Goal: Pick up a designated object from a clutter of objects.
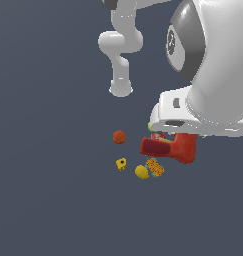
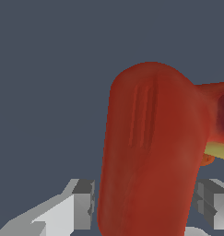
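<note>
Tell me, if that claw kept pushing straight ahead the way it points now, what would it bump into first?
The red drill-like thing: in the wrist view its rounded handle already sits between the gripper fingers, filling the gap. Whether the pads touch it yet cannot be told; beyond it lies only the dark floor.

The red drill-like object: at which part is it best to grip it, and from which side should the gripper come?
Probably the rounded handle of the red drill, taken from above. In the wrist view the handle lies between the two fingers, narrow enough for them.
</note>
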`<state>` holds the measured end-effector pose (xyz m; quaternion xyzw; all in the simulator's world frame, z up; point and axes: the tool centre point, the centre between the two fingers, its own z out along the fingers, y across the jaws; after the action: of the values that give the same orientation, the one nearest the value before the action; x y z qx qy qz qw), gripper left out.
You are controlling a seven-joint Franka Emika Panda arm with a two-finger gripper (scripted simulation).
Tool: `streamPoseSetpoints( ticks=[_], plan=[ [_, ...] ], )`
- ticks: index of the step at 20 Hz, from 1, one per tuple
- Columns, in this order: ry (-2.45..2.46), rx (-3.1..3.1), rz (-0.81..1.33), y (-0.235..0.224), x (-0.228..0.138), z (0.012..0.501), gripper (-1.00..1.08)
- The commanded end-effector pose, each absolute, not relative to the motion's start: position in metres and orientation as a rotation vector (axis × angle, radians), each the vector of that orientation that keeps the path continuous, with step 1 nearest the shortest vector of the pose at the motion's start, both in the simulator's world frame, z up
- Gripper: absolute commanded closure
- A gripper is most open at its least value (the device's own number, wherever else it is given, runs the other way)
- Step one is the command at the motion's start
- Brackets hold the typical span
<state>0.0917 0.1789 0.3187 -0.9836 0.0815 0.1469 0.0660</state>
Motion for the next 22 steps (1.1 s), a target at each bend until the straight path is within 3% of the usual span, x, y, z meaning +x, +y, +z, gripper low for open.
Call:
streamPoseSetpoints(
  ticks=[1,22],
  plan=[
    [0.246,-2.966,0.44,0.189,0.093,0.339,1.08],
    [0.248,-2.964,0.444,0.231,0.102,0.415,1.08]
  ],
)
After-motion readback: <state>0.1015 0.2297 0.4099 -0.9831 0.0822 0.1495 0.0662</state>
